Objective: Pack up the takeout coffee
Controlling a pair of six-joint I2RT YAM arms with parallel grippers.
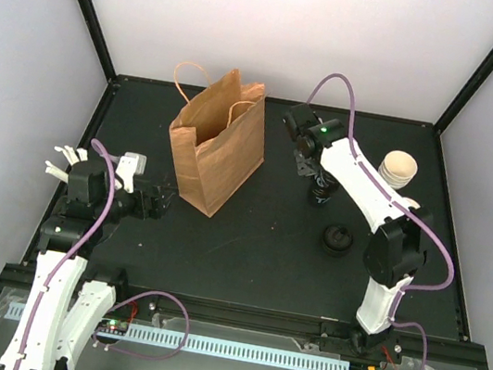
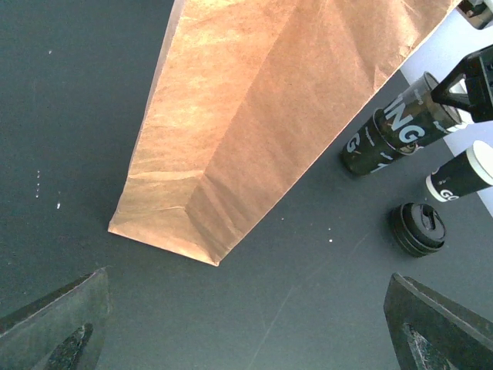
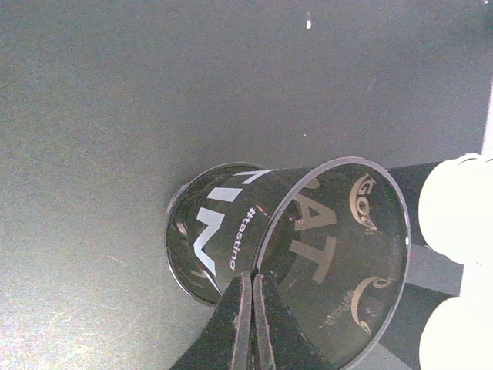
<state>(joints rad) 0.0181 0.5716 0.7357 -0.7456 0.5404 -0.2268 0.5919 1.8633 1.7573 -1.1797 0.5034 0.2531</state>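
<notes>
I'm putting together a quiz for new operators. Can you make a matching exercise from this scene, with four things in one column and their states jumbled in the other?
Things:
1. brown paper bag
2. black lid
3. left claw
4. right claw

States:
A. shut at the rim of the dark-inside cup
B. lying on the table, on no cup
C. standing upright, top open
D. wide open, holding nothing

Pairs: 1-C, 2-B, 3-D, 4-A
</notes>
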